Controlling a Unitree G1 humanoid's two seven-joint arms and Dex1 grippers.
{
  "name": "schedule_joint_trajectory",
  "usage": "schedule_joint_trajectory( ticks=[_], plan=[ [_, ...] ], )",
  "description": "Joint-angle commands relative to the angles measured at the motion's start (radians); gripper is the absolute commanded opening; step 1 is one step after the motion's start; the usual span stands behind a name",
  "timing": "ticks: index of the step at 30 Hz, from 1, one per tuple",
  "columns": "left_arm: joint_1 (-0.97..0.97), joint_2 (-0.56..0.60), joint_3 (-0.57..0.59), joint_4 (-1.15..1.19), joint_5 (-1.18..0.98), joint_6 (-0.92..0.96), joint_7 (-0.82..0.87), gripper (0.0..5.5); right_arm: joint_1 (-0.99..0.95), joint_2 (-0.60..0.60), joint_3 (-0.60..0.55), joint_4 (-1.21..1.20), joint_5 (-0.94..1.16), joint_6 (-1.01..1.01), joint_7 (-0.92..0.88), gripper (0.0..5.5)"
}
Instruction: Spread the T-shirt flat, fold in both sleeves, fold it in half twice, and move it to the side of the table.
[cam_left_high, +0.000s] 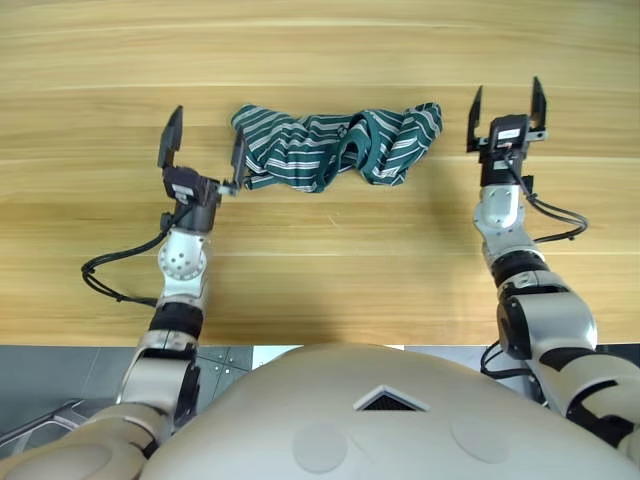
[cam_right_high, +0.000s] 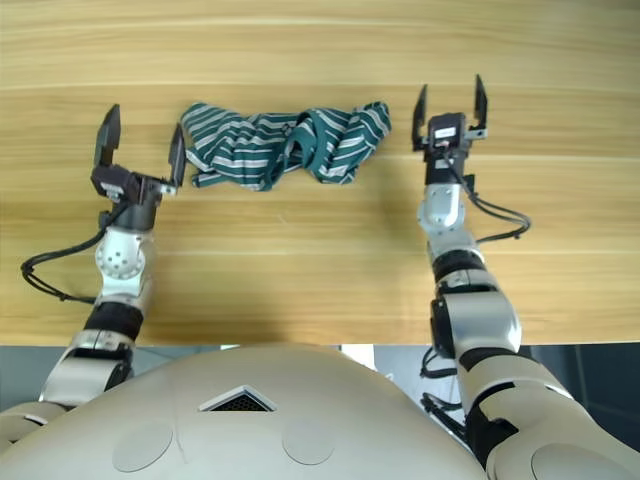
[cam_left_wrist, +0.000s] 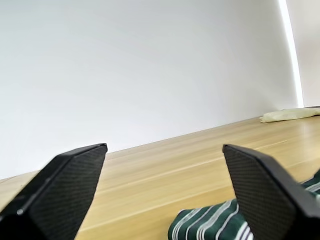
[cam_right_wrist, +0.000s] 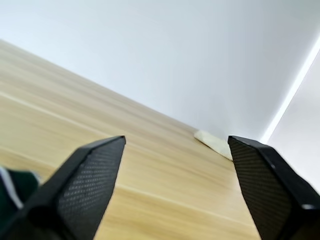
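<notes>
The T-shirt (cam_left_high: 335, 148) lies bunched on the table (cam_left_high: 320, 40). The left gripper (cam_left_high: 207, 135), fingers spread, sits at its left end, possibly touching. The right gripper (cam_left_high: 508, 95), likewise spread, stands beside the right end.

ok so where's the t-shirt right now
The green striped T-shirt lies crumpled on the wooden table in the eye views, between the left gripper at its left end and the right gripper just off its right end.

Wide across the scene runs a pale wooden table (cam_left_high: 320, 60) with long grain lines, behind its far edge rises a plain white wall (cam_left_wrist: 150, 60), a bright strip of light (cam_left_wrist: 290, 50) cuts down that wall, and dark floor (cam_left_high: 60, 375) peeks below the near edge.
</notes>
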Motion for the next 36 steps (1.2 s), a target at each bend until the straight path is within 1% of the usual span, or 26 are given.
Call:
schedule_joint_trajectory(
  ticks=[1,3,6,10,14,21,26,29,36],
  plan=[
    [-0.027,-0.116,-0.019,0.165,0.082,-0.046,0.025,4.31,0.037,-0.006,-0.030,-0.067,0.004,0.002,0.007,3.80],
    [-0.082,-0.136,-0.011,0.232,0.099,-0.055,0.023,4.31,0.044,-0.027,-0.037,-0.074,-0.048,0.010,-0.050,3.80],
    [-0.146,-0.145,0.027,0.308,0.105,-0.066,0.050,3.82,0.040,-0.035,-0.052,-0.065,-0.075,0.015,-0.085,3.77],
    [-0.192,-0.160,0.087,0.359,0.064,-0.092,0.050,3.82,0.055,-0.049,-0.038,-0.071,-0.142,0.023,-0.140,3.77],
    [-0.222,-0.178,0.120,0.400,0.042,-0.084,0.024,3.82,0.064,-0.047,-0.039,-0.077,-0.172,0.019,-0.171,3.77],
    [-0.218,-0.195,0.224,0.388,-0.109,-0.046,-0.109,3.82,0.043,-0.009,-0.022,-0.018,-0.166,0.017,-0.153,3.77],
    [-0.219,-0.180,0.235,0.401,-0.078,-0.040,-0.117,3.82,0.044,0.020,-0.013,0.018,-0.164,0.004,-0.141,3.77],
    [-0.218,-0.182,0.249,0.401,-0.088,-0.043,-0.128,4.29,0.044,0.016,-0.017,0.017,-0.159,-0.004,-0.141,3.77],
    [-0.229,-0.197,0.258,0.414,-0.082,-0.028,-0.152,4.29,0.053,0.011,-0.016,0.021,-0.164,-0.001,-0.145,3.77]
  ],
)
